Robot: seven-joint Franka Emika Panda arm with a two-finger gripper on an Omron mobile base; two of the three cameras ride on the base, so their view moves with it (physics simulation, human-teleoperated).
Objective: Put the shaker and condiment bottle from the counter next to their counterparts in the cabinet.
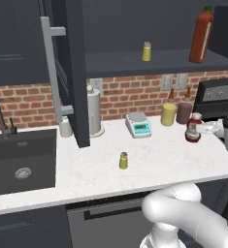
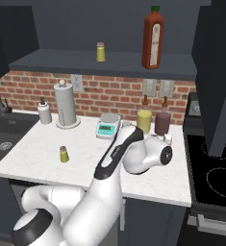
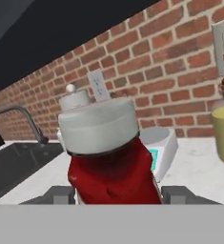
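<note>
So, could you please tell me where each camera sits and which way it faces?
Left base view: behind the arm's left, facing the counter and cabinet; white arm lower right.
Right base view: behind its right, same counter; arm rises lower left.
Hand view: on the hand, along the claw at the condiment bottle.
Both base views share the shaker.

Kitchen — sink point(image 1: 22, 167), stove point(image 2: 215, 180), brick backsplash point(image 2: 114, 93)

You see the shaker point(image 1: 123, 160), yellow with a grey cap, upright near the front edge of the counter point(image 1: 86, 179). The condiment bottle point(image 1: 193, 128), red with a white cap, stands upright towards the counter's right end, between the jaws.
</note>
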